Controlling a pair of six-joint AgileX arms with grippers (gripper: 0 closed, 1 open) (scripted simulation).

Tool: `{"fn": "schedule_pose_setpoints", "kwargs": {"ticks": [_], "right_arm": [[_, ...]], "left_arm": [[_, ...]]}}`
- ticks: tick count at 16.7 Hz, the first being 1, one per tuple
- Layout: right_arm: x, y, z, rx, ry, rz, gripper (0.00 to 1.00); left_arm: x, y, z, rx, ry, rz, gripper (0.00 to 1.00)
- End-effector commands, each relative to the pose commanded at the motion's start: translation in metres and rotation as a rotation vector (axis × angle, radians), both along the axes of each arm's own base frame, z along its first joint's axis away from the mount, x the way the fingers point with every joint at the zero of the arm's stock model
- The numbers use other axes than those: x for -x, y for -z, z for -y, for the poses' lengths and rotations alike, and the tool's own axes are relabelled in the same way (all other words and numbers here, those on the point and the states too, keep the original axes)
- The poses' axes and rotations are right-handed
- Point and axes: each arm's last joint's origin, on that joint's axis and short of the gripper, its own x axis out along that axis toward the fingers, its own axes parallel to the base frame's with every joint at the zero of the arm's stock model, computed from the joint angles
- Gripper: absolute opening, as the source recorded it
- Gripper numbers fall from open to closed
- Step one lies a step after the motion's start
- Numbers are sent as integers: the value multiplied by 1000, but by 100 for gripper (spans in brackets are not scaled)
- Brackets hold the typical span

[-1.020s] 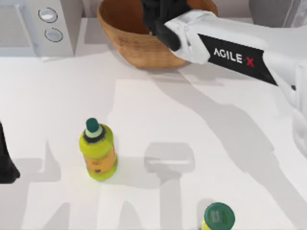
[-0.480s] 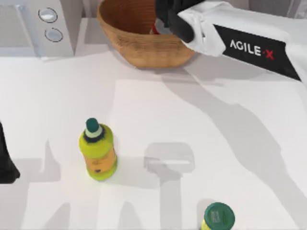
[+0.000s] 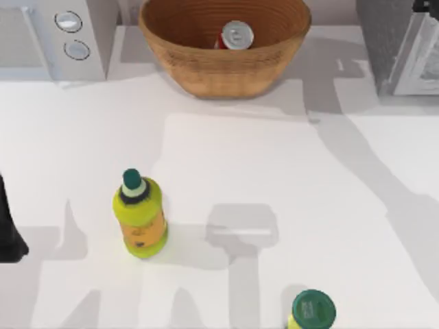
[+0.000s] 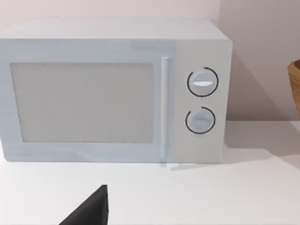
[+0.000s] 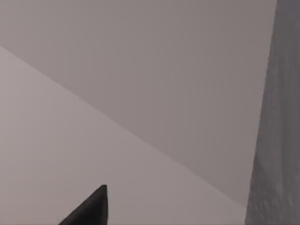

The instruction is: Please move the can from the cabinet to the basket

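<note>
The red can [image 3: 236, 34] with its silver top stands upright inside the woven basket [image 3: 206, 72] at the back middle of the table, with nothing holding it. The grey cabinet [image 3: 394, 48] with its white-framed door stands at the back right. A dark bit of my right arm [image 3: 426, 5] shows at the top right corner, over the cabinet. The right wrist view has a black tip of the right gripper [image 5: 91, 208] before a bare wall and the cabinet's grey side [image 5: 281, 117]. My left arm [image 3: 8, 236] is parked at the table's left edge.
A white microwave [image 3: 55, 34] with two knobs stands at the back left, facing the left wrist camera [image 4: 112, 89]. A yellow-green bottle [image 3: 140, 216] stands left of centre. Another green-capped bottle [image 3: 313, 310] is at the front edge.
My right arm has pulled back from over the basket toward the right and left the top view almost entirely. The can stays in the basket, now uncovered.
</note>
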Motion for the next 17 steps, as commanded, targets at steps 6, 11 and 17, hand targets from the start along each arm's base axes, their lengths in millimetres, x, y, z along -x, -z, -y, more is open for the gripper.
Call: {"fn": "schedule_pose_setpoints", "kwargs": {"ticks": [6, 11, 17], "right_arm": [[165, 4, 112, -15, 4, 69, 100], [245, 101, 148, -6, 5, 61, 100], [261, 186, 158, -2, 2, 10, 100]], "left_arm": [[0, 0, 0, 0, 0, 0, 100], [0, 0, 0, 0, 0, 0, 100], [0, 0, 0, 0, 0, 0, 100]]}}
